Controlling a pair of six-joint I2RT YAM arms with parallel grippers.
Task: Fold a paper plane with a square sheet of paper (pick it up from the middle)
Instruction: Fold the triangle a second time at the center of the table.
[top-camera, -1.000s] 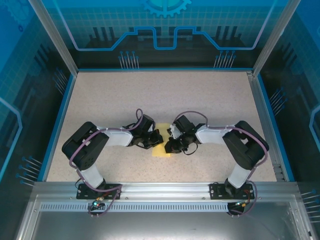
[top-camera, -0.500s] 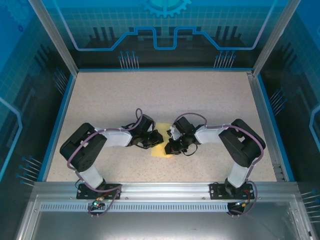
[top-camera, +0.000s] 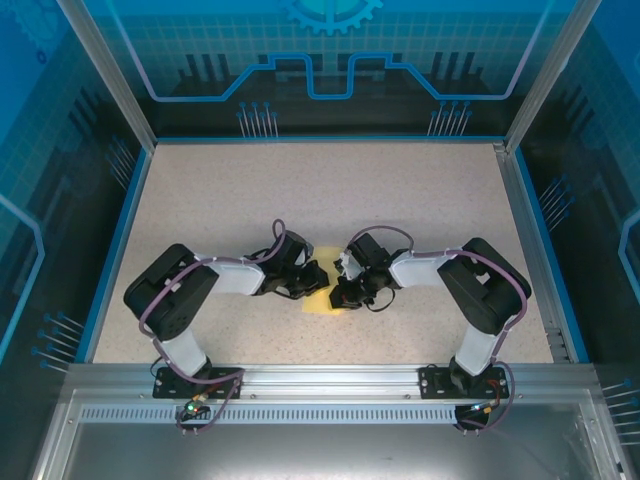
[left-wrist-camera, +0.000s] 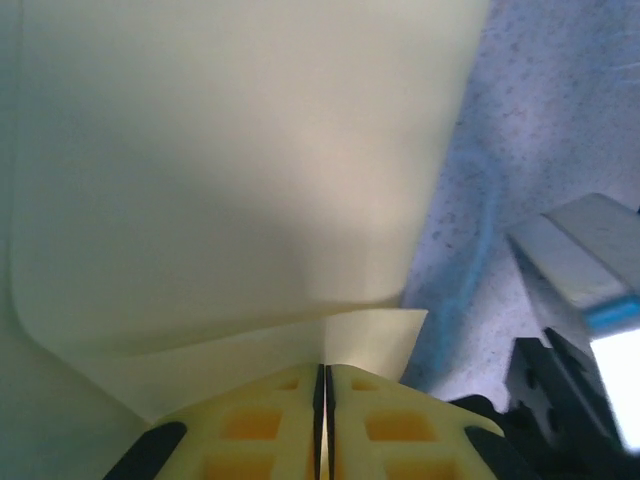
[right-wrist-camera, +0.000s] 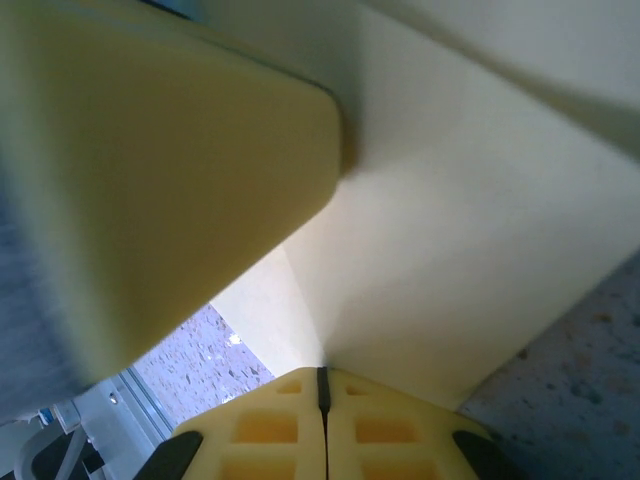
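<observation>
The pale-yellow square sheet of paper (top-camera: 324, 298) lies at the table's middle, mostly covered by both grippers. My left gripper (top-camera: 314, 280) meets it from the left and my right gripper (top-camera: 341, 290) from the right. In the left wrist view the left gripper (left-wrist-camera: 322, 368) is shut, and a raised flap of the sheet (left-wrist-camera: 220, 180) runs into the slit between its pads. In the right wrist view the right gripper (right-wrist-camera: 322, 372) is shut where a crease of the sheet (right-wrist-camera: 470, 250) meets it. Whether it has the shape of a paper plane is hidden.
The speckled table (top-camera: 320, 190) is bordered by a blue rim and metal posts. A blurred yellow finger (right-wrist-camera: 150, 170) of the left gripper looms close over the sheet. Part of the right gripper's grey and black body (left-wrist-camera: 580, 300) stands just beside the left gripper.
Both grippers stay at the sheet. The right arm's elbow has shifted slightly to the left. The sheet has not visibly moved.
</observation>
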